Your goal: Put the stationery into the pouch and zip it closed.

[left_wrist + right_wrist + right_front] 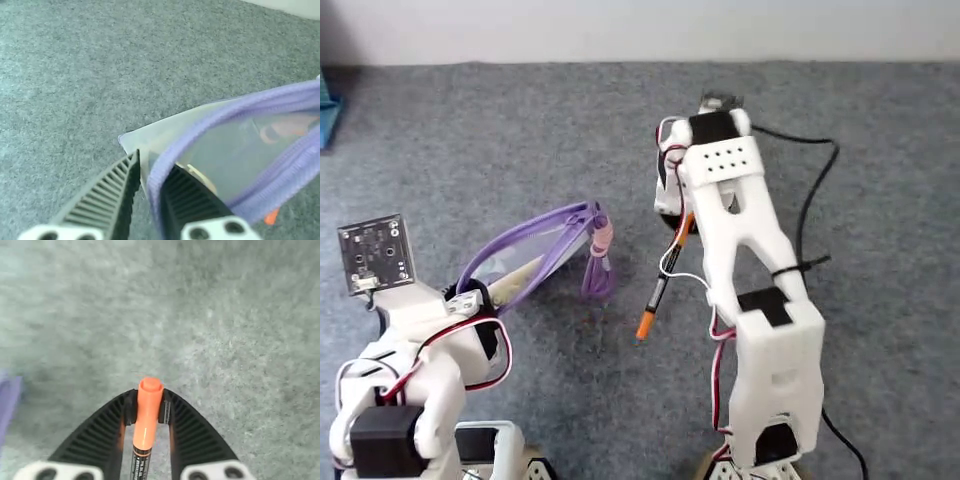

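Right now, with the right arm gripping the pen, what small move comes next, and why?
Probably swing the right gripper toward the open mouth of the pouch: it is shut on the pen, which hangs beside the pouch, apart from it, while the left gripper pinches the pouch's edge.

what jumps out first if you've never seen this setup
The right gripper is shut on an orange-capped pen, held over the grey mat near the middle of the table. To its left, the left gripper pinches a corner of a clear pouch with purple trim, its zip open.
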`<state>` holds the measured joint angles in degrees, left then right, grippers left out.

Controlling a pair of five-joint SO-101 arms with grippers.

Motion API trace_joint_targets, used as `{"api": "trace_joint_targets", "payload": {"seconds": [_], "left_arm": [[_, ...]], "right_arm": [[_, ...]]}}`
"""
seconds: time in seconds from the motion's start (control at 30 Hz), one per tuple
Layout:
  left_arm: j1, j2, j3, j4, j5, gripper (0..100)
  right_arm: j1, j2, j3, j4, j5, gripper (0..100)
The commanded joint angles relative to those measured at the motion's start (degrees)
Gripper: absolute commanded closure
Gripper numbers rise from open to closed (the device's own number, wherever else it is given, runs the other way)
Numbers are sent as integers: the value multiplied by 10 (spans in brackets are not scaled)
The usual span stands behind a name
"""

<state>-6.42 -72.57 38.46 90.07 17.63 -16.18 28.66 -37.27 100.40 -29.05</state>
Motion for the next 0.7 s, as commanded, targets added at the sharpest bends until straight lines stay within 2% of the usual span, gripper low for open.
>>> {"api": "trace_joint_targets", "payload": {"seconds": [0.0,0.3,0.5,0.67], "left_arm": [[-2,15,0,-23,5,987],[-1,15,1,-23,4,987],[-1,15,1,-23,3,987],[-1,15,2,-20,3,987]], "right_arm": [[-5,-123,-4,25,22,991],[-93,-357,-4,24,77,991],[-182,-479,-7,18,153,991],[-286,-558,-4,-90,236,991]]}}
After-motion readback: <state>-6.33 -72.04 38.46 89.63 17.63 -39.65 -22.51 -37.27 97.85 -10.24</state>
